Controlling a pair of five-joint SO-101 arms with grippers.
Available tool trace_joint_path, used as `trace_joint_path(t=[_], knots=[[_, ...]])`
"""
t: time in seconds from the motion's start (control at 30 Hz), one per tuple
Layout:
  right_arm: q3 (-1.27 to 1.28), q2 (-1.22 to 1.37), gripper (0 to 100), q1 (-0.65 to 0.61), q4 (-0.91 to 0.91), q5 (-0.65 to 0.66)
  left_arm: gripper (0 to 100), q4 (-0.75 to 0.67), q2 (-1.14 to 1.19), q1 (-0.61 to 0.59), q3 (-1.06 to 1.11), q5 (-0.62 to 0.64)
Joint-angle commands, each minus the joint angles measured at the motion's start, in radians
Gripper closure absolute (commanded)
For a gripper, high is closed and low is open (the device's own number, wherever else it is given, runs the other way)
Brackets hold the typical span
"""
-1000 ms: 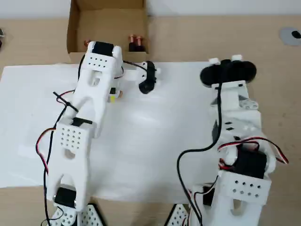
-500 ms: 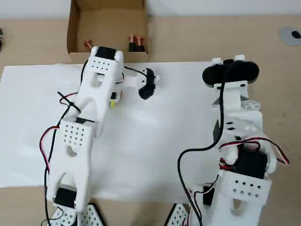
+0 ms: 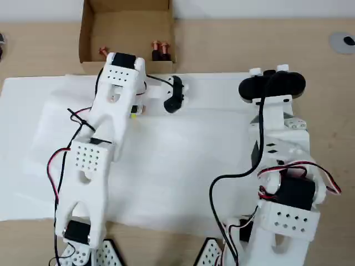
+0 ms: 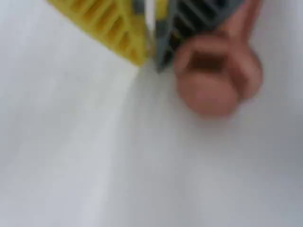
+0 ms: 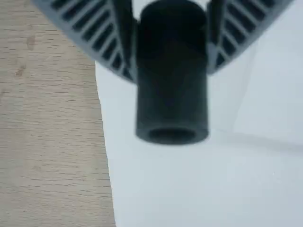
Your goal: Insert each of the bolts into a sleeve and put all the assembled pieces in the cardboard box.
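My left gripper (image 4: pixel 151 52) is shut beside a copper bolt (image 4: pixel 213 80), with a yellow finger (image 4: pixel 109 28) and a grey one, low against the white paper. From the high view this gripper (image 3: pixel 136 110) sits just in front of the cardboard box (image 3: pixel 86 33), with the bolt a small copper spot beside it. My right gripper (image 5: pixel 171 61) is shut on a black sleeve (image 5: pixel 171 94), open end toward the camera, over the paper's edge. The right arm's wrist (image 3: pixel 272 86) hides that gripper from above. In the box lie copper-and-black pieces (image 3: pixel 161 51) and another copper piece (image 3: pixel 104 52).
A white paper sheet (image 3: pixel 183 166) covers the table between the arms, creased across its far part. Bare wooden table (image 5: pixel 47 142) lies beside the sheet. The left arm's black wrist camera (image 3: pixel 175 95) sticks out to the side of its gripper.
The left arm has shifted slightly and the paper under it has buckled, with a new crease across its far side. The right arm stays nearly still with the sleeve.
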Motion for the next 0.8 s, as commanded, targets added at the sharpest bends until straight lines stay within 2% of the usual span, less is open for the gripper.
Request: trace_joint_path(t=[0.0, 0.1, 0.23, 0.33, 0.4, 0.5, 0.6, 0.67, 0.77], knots=[[-0.002, 0.002, 98.7, 0.002, -0.017, 0.006, 93, 0.012, -0.197, -0.011, 0.103, -0.221], [-0.002, 0.002, 98.7, 0.002, -0.017, 0.006, 87, 0.012, -0.337, -0.012, 0.229, -0.222], [-0.004, -0.002, 98.7, 0.002, -0.017, 0.006, 87, 0.003, -0.415, -0.018, 0.265, -0.222], [-0.004, -0.002, 98.7, 0.002, -0.017, 0.006, 87, -0.133, -0.375, -0.025, 0.249, -0.199], [-0.004, -0.002, 98.7, 0.002, -0.011, 0.006, 87, -0.273, -0.326, -0.012, 0.239, -0.084], [-0.007, -0.002, 98.7, 0.002, 0.002, 0.006, 87, -0.499, -0.271, 0.023, 0.242, 0.190], [-0.007, -0.001, 98.7, 0.002, 0.002, 0.008, 87, -0.609, -0.259, 0.044, 0.229, 0.473], [-0.007, 0.001, 98.7, 0.002, -0.002, 0.008, 87, -0.601, -0.259, 0.043, 0.207, 0.557], [-0.008, 0.001, 98.7, 0.001, -0.003, 0.008, 87, -0.609, -0.259, 0.040, 0.190, 0.548]])
